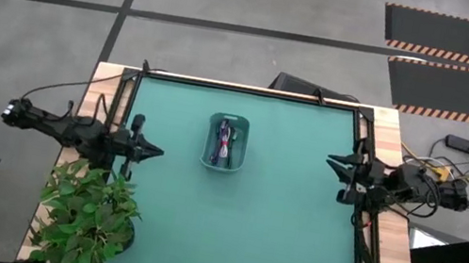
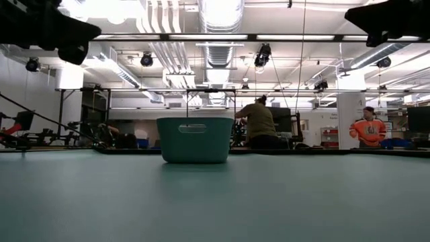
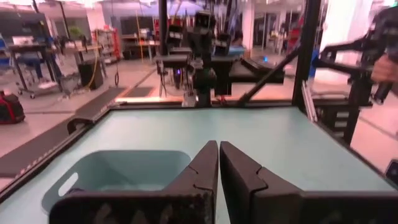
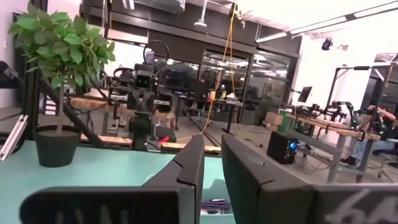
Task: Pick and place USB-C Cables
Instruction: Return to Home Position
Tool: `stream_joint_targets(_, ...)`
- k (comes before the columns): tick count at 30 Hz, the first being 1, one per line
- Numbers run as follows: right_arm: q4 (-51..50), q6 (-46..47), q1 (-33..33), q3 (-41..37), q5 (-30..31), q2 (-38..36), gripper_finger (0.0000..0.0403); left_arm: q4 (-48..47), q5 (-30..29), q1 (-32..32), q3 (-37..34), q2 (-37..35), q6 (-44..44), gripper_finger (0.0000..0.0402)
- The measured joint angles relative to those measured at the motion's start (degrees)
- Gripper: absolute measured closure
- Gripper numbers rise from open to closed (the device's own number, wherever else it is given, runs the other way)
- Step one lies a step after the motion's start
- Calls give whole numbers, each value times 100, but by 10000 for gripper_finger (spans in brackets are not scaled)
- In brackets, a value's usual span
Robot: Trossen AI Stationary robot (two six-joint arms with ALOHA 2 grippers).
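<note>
While both arms wait at opposite tabletop edges, the USB-C Cables [image 1: 226,142] lie in the bin [image 1: 210,146], midway between; left tool [image 1: 158,150] closed, right tool [image 1: 331,161] narrowly parted, both empty.

Teal bin [image 1: 222,161] on teal mat [image 1: 278,215]; green plant [image 1: 86,217] (black pot); tan wood table edge [image 1: 386,253].

1. Cables [image 1: 226,142] lie bunched in the teal bin [image 1: 210,158] seen from above; too small to count or tell apart.
2. At worktop height the bin's wall hides its contents.
3. The potted plant [image 1: 87,218] is cut by the overhead picture's lower edge.
4. The right wrist camera catches only a sliver of cable behind the right gripper [image 4: 211,163].
</note>
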Motion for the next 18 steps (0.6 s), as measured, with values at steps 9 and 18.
stream_joint_targets(9,-6,-63,1,-66,-449,-104,356,-18,-1,0,-565,-978,0,402)
stream_joint_targets(18,105,20,1,-412,-450,-106,356,50,1,0,-794,-1110,-7,402)
